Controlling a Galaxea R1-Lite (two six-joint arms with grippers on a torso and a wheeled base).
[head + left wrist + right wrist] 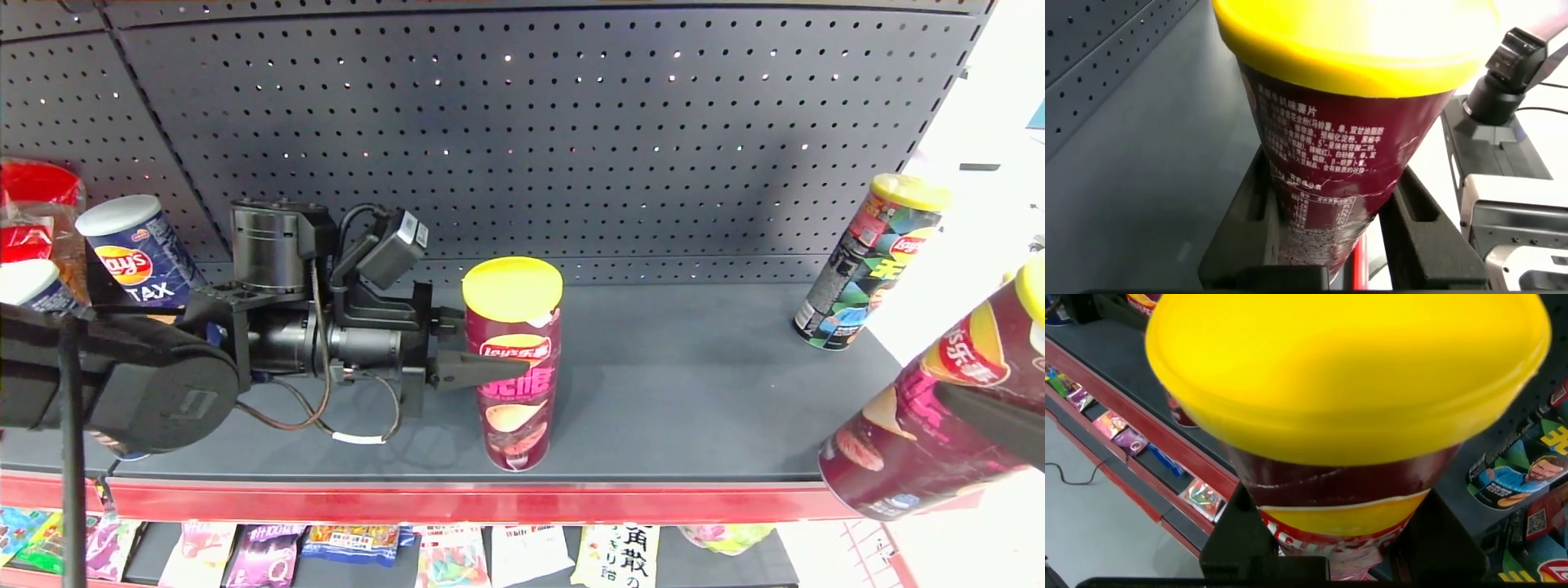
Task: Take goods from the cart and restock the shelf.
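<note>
A maroon chip can (513, 367) with a yellow lid stands upright on the grey shelf (678, 384), near its front edge. My left gripper (498, 359) comes in from the left and is shut on the can's middle; the left wrist view shows this can (1331, 163) pressed between both black fingers (1417, 237). A second maroon can (931, 408) hangs tilted just past the shelf's front right corner, with my right gripper (992, 420) shut on it. Its yellow lid (1347, 359) looms large in the right wrist view.
A dark patterned can (869, 261) with a yellow lid stands at the back right. Blue cans (139, 253) and a red bag (33, 204) crowd the far left. Pegboard (571, 147) backs the shelf. Snack bags (351, 547) hang below the red edge (457, 500).
</note>
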